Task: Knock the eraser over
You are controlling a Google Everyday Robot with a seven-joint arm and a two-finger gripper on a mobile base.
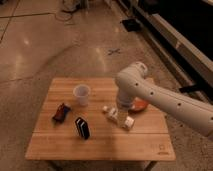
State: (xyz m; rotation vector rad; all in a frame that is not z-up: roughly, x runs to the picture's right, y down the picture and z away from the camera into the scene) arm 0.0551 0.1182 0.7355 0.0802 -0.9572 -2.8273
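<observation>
While the cup (81,94) stands upright at the desk's (100,148) back left, you have the orange bowl (141,105) half hidden behind the arm; contents of either can't be told. The desk is pale wood on a glossy floor (45,45). Your end effector (120,111) hangs well above the lying bottle (119,118); whether it is apart or together can't be told. The eraser (82,127) sits front-left, apart from it.

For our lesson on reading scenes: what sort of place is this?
Probably a robotics lab: bare polished floor, a taped cross on it, a small wooden table. The gripper hangs over the white bottle on that table.
</observation>
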